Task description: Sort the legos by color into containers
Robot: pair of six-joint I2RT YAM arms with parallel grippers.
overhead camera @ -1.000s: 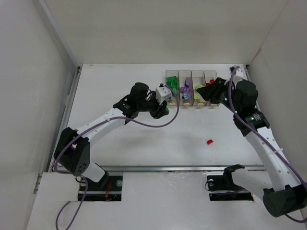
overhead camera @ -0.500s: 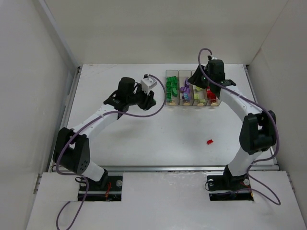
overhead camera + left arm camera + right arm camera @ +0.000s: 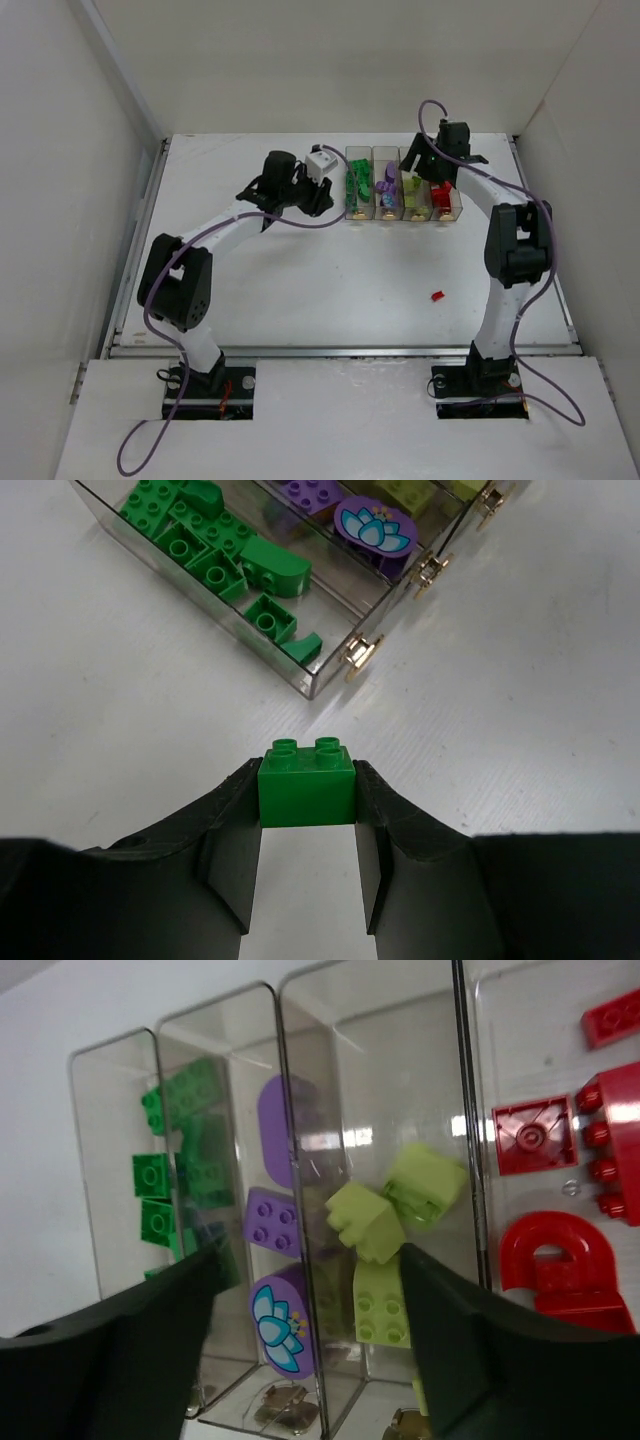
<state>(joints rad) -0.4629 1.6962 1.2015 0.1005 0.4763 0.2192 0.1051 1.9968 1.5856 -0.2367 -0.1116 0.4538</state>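
My left gripper [image 3: 307, 800] is clamped tight on a green brick [image 3: 305, 778], just short of the green bin [image 3: 335, 668]. My right gripper [image 3: 310, 1255] stands wide apart, holding nothing, over the containers [image 3: 372, 160] at the table's [image 3: 300, 290] far edge. One red brick [image 3: 437, 296] lies loose toward the near right corner.

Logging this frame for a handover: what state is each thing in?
left end effector, shut on the green brick
green brick, held, studs up, not yet binned
right end effector, open, empty, at the bins
bins, upright, open-topped, each holding one colour
loose red brick, lying outside the bins, unsorted
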